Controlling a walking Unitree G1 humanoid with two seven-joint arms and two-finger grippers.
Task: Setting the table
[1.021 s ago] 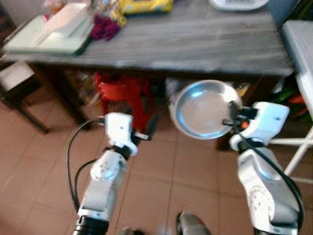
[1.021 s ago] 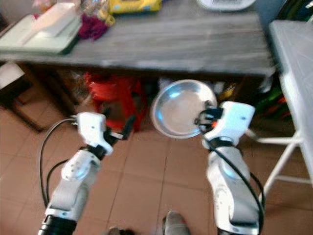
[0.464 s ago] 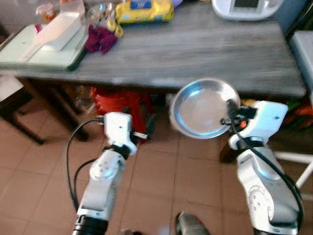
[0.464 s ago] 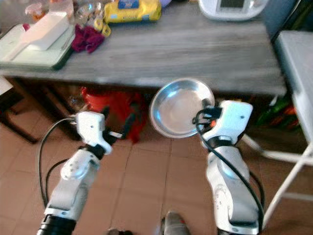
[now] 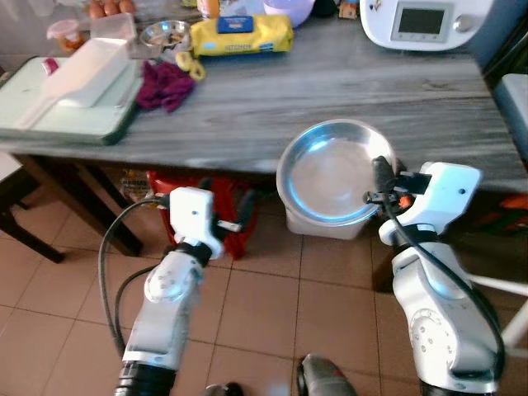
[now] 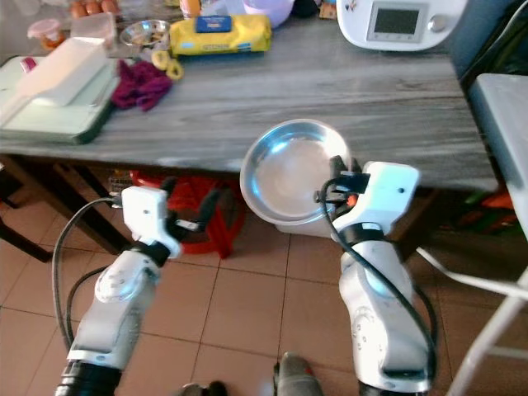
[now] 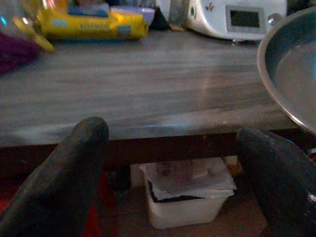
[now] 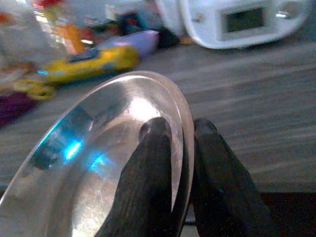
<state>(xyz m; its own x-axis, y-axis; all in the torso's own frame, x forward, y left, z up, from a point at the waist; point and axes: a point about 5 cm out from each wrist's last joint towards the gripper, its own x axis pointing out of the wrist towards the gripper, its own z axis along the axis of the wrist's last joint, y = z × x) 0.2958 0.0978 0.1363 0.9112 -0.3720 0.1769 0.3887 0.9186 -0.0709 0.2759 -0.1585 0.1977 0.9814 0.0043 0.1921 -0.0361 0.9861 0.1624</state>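
Where pinched by right gripper, round steel bowl

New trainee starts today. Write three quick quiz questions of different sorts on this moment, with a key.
1. True or false: the right gripper pinches the rim of the steel plate.
2. The left gripper is: A) shut on a cloth, B) open with nothing between its jaws, C) shut on the yellow packet.
3. Fill in: the maroon cloth lies beside the pale green ____.

Key: 1 true; 2 B; 3 tray.
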